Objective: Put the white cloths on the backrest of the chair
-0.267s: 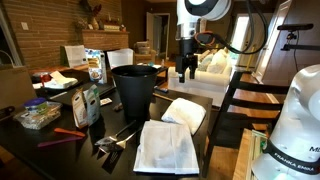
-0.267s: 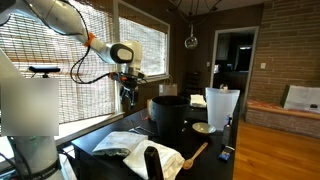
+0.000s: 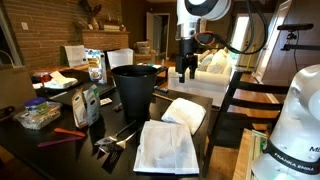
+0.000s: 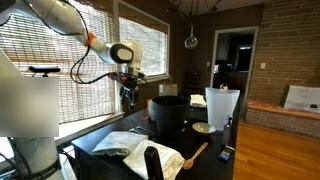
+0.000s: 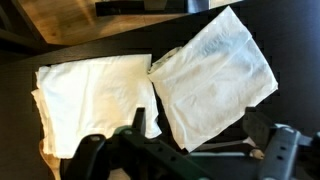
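The white cloths lie close together on the dark table, nearest the camera in an exterior view. The flat cloth is spread out as a rough square with faint creases. Just behind it, the folded cloth sits thicker and more bunched. From above in the wrist view, the flat cloth is a thin, wrinkled sheet. The folded cloth shows layered edges, and the two meet along one side. Neither is on the chair. What seems to be its dark backrest rises just beside them, though it is hard to make out against the dim surroundings.

Behind the cloths stands a tall black bin. Packets and a clear container crowd the table's other side. A wooden spoon lies by the cloths in an exterior view.

Farther back, the gripper hangs in the air well above the table, apart from everything. Its jaws are spread, the fingers sitting wide at the wrist view's lower edge, and they hold nothing.

Around the scene are a brick wall, slatted window blinds, a pendant lamp and a wooden floor.
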You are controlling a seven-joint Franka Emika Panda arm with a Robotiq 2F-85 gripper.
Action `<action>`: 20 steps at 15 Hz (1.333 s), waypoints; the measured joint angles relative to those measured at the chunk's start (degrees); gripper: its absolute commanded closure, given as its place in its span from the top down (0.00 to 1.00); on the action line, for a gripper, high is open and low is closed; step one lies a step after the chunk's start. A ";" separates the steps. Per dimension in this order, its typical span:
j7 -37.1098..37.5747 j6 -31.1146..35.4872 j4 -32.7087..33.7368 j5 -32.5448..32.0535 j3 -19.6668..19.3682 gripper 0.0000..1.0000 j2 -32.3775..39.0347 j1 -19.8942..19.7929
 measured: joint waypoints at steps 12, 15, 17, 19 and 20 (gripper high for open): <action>-8.87 6.96 -1.76 1.22 -1.28 1.00 4.99 0.27; -14.92 11.80 -2.60 3.31 -2.09 1.00 8.04 0.87; -18.38 14.14 -2.99 5.13 -2.36 1.00 10.42 1.31; -21.40 16.93 -3.50 6.79 -2.38 1.00 12.94 1.72; -22.83 18.30 -3.80 7.64 -2.38 1.00 14.29 1.95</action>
